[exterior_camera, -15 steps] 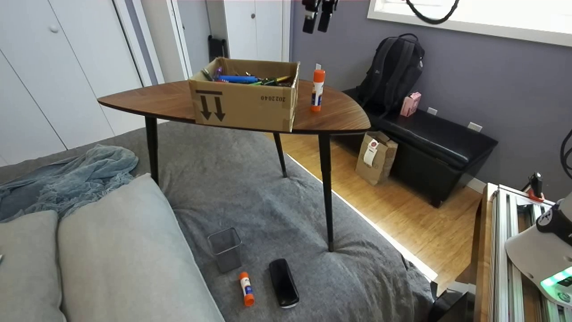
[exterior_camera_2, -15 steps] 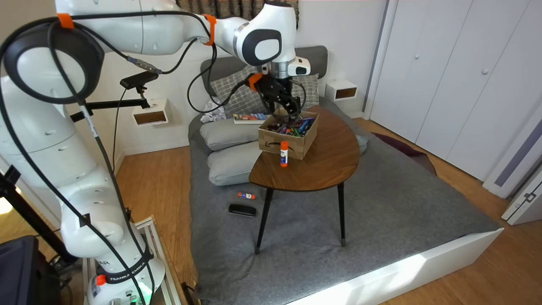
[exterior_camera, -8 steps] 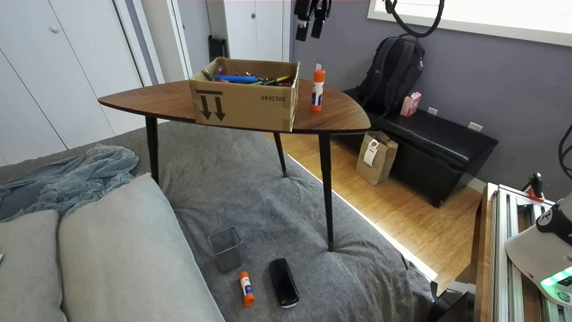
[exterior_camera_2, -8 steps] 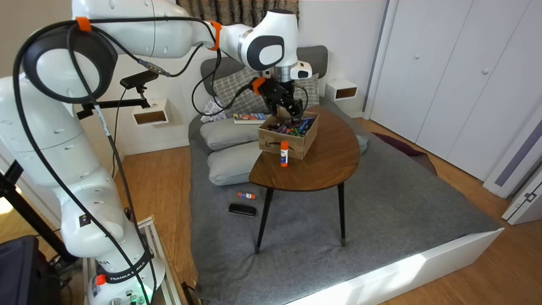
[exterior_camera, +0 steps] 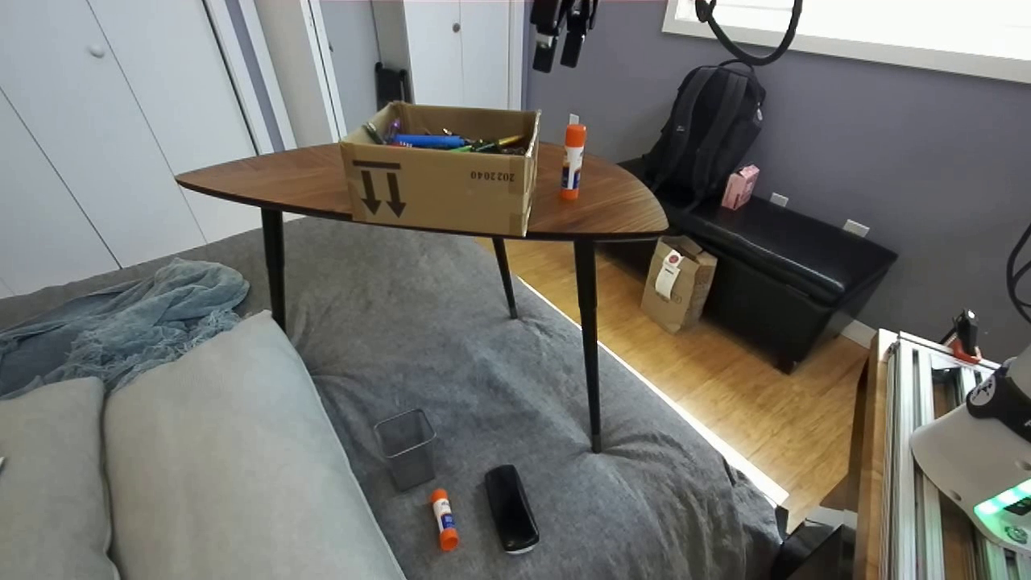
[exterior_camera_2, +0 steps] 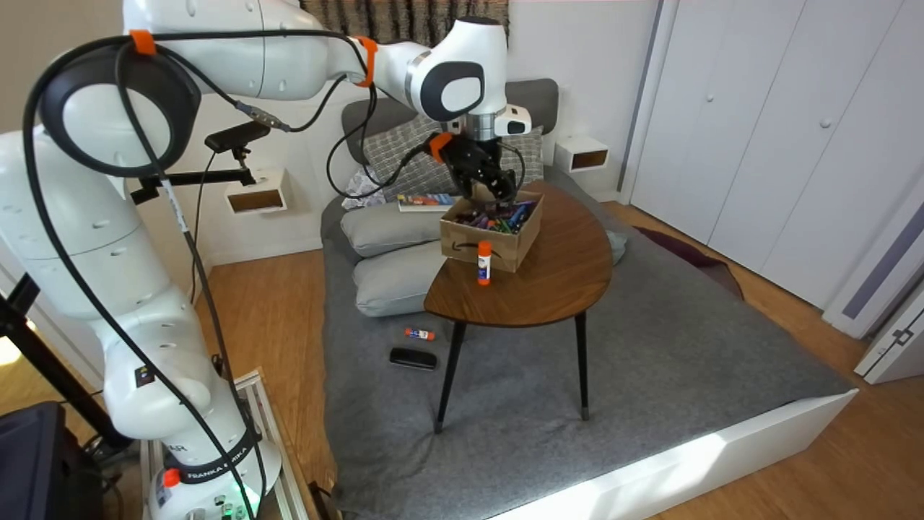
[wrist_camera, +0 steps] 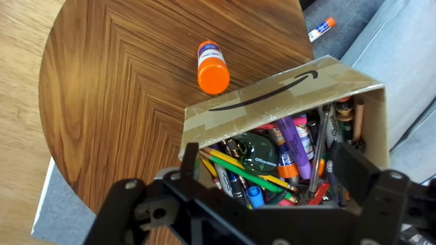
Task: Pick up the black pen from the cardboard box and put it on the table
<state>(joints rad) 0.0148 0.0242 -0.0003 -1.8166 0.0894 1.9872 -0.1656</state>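
Note:
The cardboard box (exterior_camera: 439, 193) stands on the table (exterior_camera: 600, 213), full of pens, pencils and markers. In the wrist view, the box (wrist_camera: 272, 98) lies below my gripper (wrist_camera: 267, 156), which is wide open with nothing between its fingers. A clear-barrelled pen (wrist_camera: 319, 149) with black ends lies across the pile. Dark pens (wrist_camera: 235, 185) lie lower in it; which one is the black pen I cannot tell. In an exterior view my gripper (exterior_camera: 557, 58) hangs above the box, apart from it. The table also shows in the wrist view (wrist_camera: 102, 102).
A large glue stick (wrist_camera: 213, 68) stands upright on the table close beside the box. A tape dispenser (wrist_camera: 260, 153) lies among the pens. On the bed are a small glue stick (exterior_camera: 444, 519), a black case (exterior_camera: 511, 509), a mesh cup (exterior_camera: 407, 451) and pillows (exterior_camera: 217, 451).
Over the first half second my gripper came down a little and shifted slightly left in an exterior view. Since then it is nearly still. The box and glue stick have not moved.

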